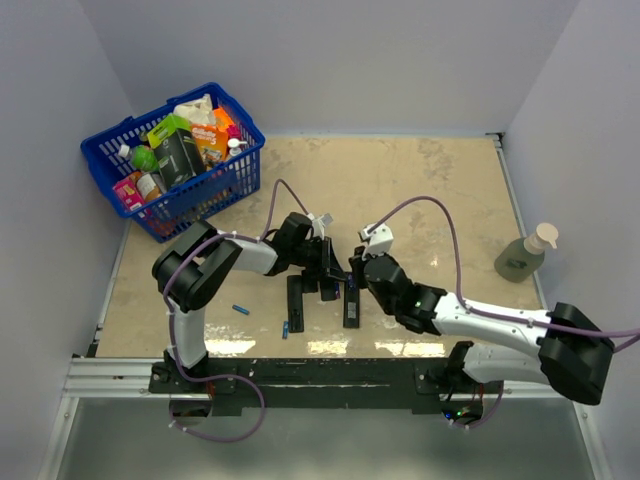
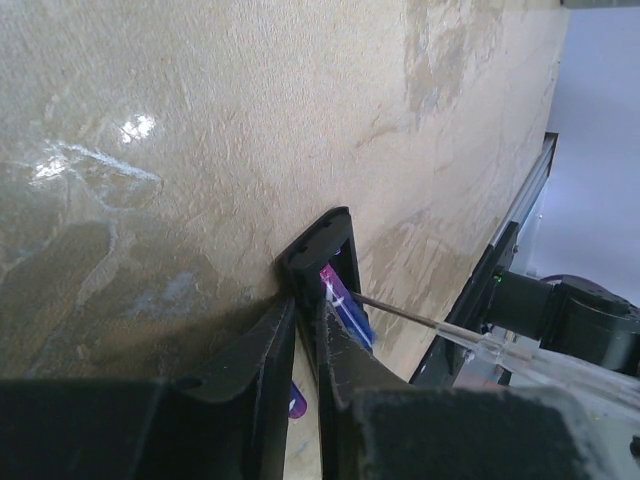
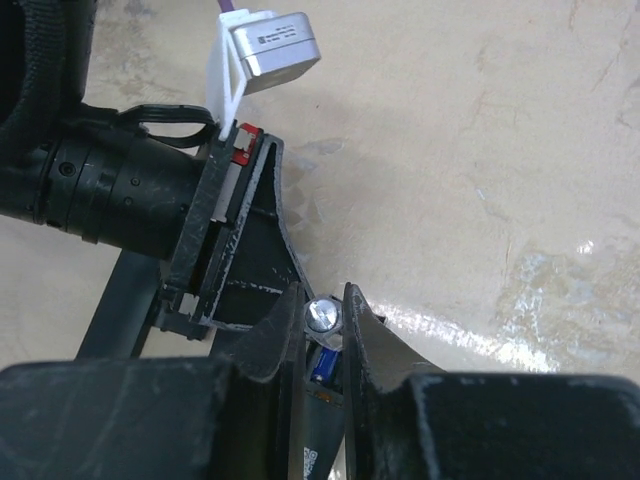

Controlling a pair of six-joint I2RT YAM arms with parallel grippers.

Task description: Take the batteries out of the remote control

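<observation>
A black remote control (image 1: 352, 300) lies at the table's middle, its open battery bay showing in the left wrist view (image 2: 335, 240). My left gripper (image 1: 332, 272) is shut on the bay's side wall (image 2: 306, 300). A blue and purple battery (image 2: 345, 308) sits in the bay. My right gripper (image 1: 356, 268) is shut on the clear handle of a small screwdriver (image 3: 323, 315), whose thin shaft (image 2: 400, 316) touches that battery. The battery shows blue below the handle (image 3: 322, 365). Two loose blue batteries (image 1: 241, 309) (image 1: 285, 329) lie on the table to the left.
A second black remote (image 1: 295, 303) lies just left of the first. A blue basket (image 1: 110, 165) full of groceries stands at the back left. A soap pump bottle (image 1: 525, 255) stands at the right edge. A metal rail (image 1: 300, 368) runs along the near edge.
</observation>
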